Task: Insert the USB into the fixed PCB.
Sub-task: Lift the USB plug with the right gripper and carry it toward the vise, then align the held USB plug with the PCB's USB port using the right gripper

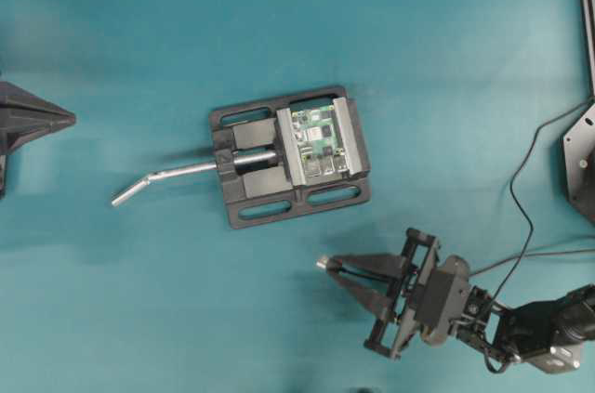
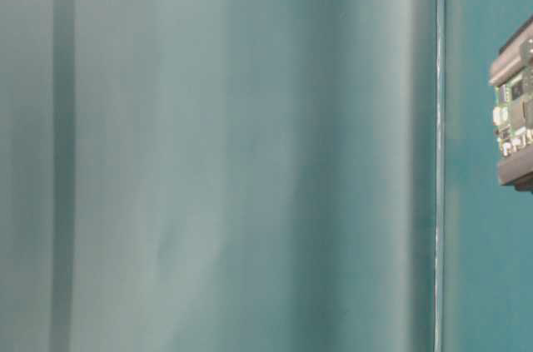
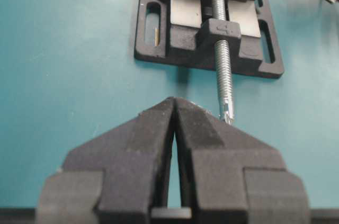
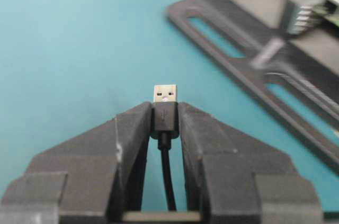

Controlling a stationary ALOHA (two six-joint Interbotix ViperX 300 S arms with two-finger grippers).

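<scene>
Silver-tipped USB (image 4: 164, 108) between right claw (image 4: 164, 121) fingers

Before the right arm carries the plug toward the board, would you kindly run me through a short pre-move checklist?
1. USB clamped in the right claw, metal tip protruding: ok.
2. Plug aligned with a port on the fixed PCB: not ok; it sits below the vise, pointing left in the overhead view.
3. Board seated between the vise's clamping blocks: ok.
4. Left claw shut, holding nothing, clear of the right arm's path: ok.
5. Plug cable trails freely behind the claw: ok.
6. Target port unobstructed: cannot tell; too small.
</scene>
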